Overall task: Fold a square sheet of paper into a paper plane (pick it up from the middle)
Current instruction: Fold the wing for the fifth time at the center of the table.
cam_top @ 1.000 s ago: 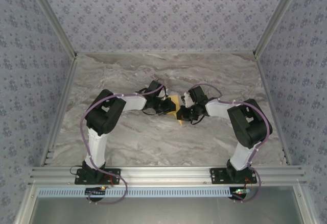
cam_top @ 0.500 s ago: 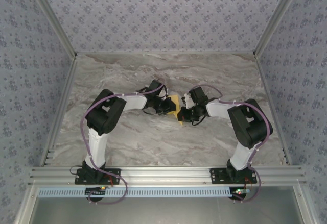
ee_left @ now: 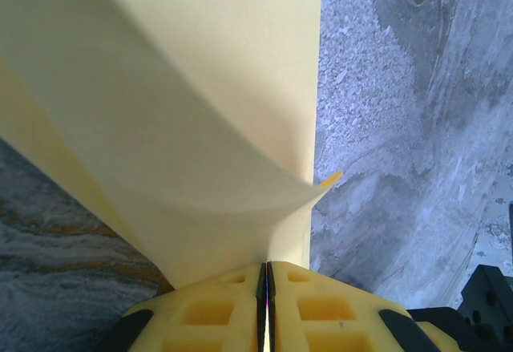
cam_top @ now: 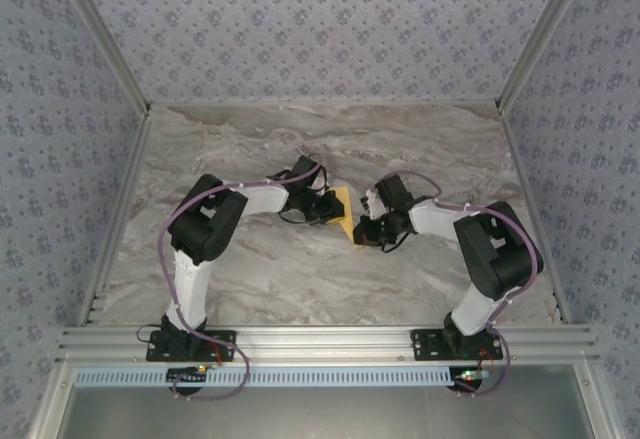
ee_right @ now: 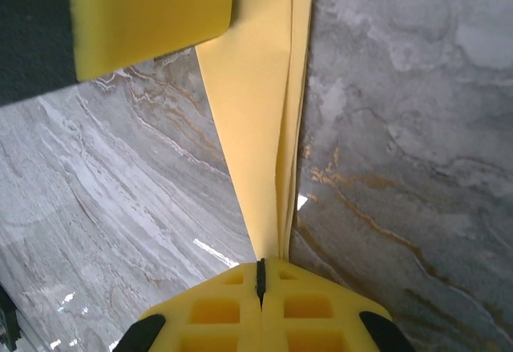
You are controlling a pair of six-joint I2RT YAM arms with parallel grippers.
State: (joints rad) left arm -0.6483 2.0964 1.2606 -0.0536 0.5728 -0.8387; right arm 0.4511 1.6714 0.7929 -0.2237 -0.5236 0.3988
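Indoors, grey marble table [cam_top: 250, 274], floral wallpaper [cam_top: 320, 29], left end effector [ee_left: 266, 270], right end effector [ee_right: 260, 265], left clenched on paper plane [ee_right: 255, 127], right shut and sliding along its fold

On table [cam_top: 300, 279]: paper plane [cam_top: 344, 202] between left gripper [cam_top: 331, 207] and right gripper [cam_top: 360, 233], touching both.

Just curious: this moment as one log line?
left pincer: shut on paper sheet | right pincer: shut on paper sheet | state: folded, held by left, creased by right
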